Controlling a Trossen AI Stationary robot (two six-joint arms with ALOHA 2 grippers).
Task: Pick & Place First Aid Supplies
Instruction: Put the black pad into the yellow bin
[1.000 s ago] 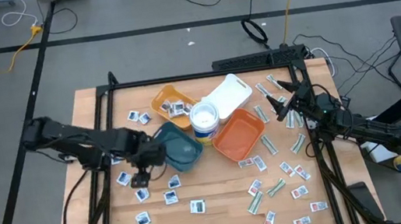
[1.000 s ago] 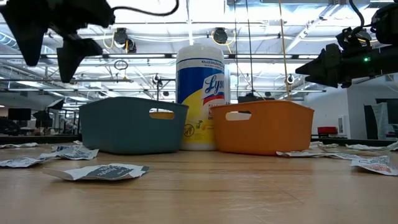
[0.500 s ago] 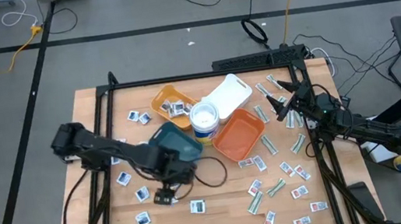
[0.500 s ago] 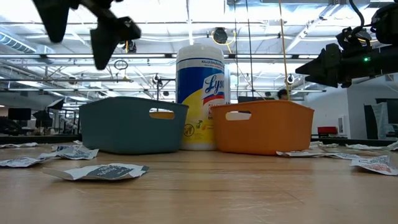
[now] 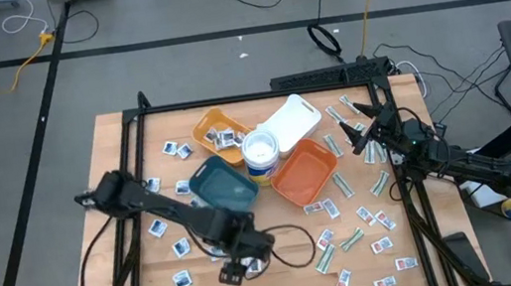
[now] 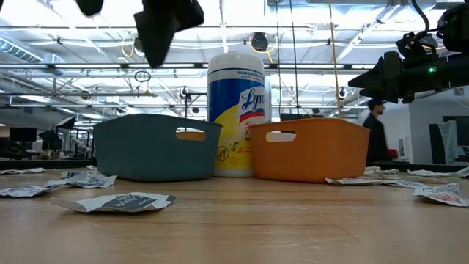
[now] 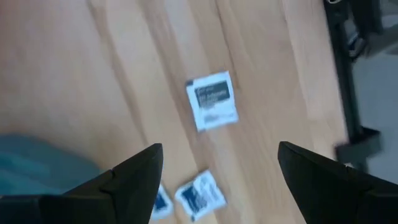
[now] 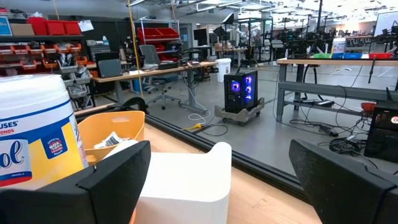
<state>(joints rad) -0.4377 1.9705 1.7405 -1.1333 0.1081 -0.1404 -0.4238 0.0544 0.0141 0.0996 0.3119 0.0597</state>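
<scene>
high view shows you the wooden table (image 5: 124, 131) with a teal tray (image 5: 225, 187), orange tray (image 5: 302, 172), yellow tray (image 5: 218, 131) and white tray (image 5: 290, 118) clustered round a wipes tub (image 5: 259, 148) at its middle. your left gripper (image 5: 236, 270) hovers near the front edge, fingers apart and empty, over white square packets (image 5: 184, 280); one packet (image 7: 212, 100) lies just beyond its fingertips (image 7: 149, 158). your right gripper (image 5: 363, 140) waits at the far right, fingers spread, above green-white strips (image 5: 342, 183).
</scene>
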